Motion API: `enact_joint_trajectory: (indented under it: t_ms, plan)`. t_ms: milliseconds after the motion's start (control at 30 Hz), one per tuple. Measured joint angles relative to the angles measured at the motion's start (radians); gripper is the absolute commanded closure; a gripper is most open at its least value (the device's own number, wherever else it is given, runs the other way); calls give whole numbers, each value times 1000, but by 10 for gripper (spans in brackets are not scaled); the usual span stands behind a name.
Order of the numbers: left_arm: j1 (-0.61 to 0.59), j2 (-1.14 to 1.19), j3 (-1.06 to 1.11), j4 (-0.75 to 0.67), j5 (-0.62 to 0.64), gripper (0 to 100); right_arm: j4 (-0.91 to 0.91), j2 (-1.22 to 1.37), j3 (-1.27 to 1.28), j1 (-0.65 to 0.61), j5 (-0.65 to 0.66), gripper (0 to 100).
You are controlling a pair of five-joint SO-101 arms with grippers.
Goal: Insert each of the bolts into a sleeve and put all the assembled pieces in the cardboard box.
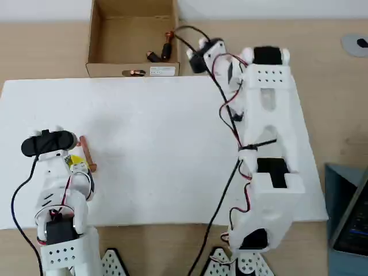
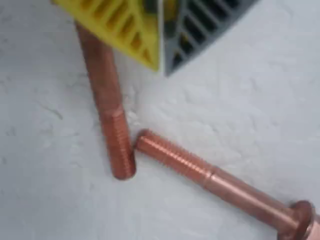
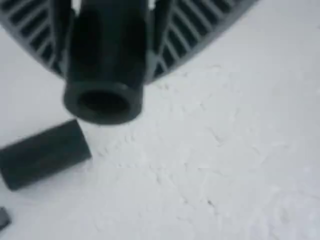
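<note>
**Two bolts under the left claw, one sleeve in the right**

Quick rundown. Left arm sits at the near-left corner of the white mat [image 1: 155, 149], which covers most of the bench [image 1: 46, 49]. The left claw [image 2: 160, 62] is closed: its yellow and grey tips meet w/ nothing visible between them. One bolt [image 2: 107, 110] lies w/ its shaft running under the yellow side. Can't tell if the claw actually touches it. The second bolt [image 2: 220, 180] lies flat on the mat, head pointing away, and its threaded end is almost touching the first bolt's threaded end, so the two make a rough V. From the high view only one bolt shows, just beside the claw.

Right arm is stretched out toward the far side of the mat, and the right claw [image 3: 107, 75] is clamped on a black sleeve [image 3: 102, 95], open bore facing the wrist cam. A second sleeve [image 3: 45, 152] lies on its side on the mat nearby, not touching the held one.

The cardboard box [image 1: 93, 40] sits on the bench at the far edge of the mat, w/ a couple of assembled pieces [image 1: 167, 45] in its right corner. In the high view the right claw is just right of the box.
</note>
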Motion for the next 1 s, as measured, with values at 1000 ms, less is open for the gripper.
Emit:
enact_joint_trajectory:
  t_ms: [1000]
  plan:
    - [-41,0,0,69,-180,998,77,-1212,786,-3,-420,988]
